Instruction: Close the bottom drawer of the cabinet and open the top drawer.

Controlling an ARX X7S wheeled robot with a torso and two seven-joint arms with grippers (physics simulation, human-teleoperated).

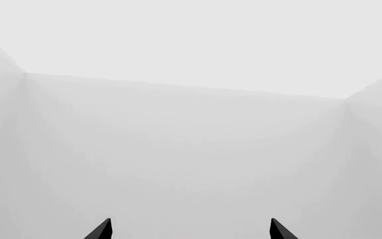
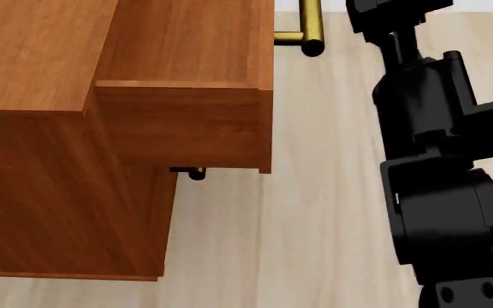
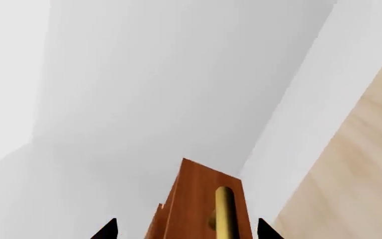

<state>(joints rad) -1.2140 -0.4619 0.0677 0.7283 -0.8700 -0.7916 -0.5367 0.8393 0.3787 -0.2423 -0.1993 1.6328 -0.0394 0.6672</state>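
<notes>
In the head view the reddish-brown cabinet fills the left. Its top drawer stands pulled out to the right, with its brass bar handle at the upper edge. A lower drawer's handle end peeks out beneath it; which lower drawer it belongs to I cannot tell. My right arm reaches up beside the top handle, with its gripper past the frame edge. In the right wrist view my right gripper is open, and the drawer front and brass handle lie between its tips. My left gripper is open and empty.
Pale wood floor lies to the right of the cabinet and in front of it. The left wrist view shows only plain white walls meeting in corners. White wall stands behind the drawer front in the right wrist view.
</notes>
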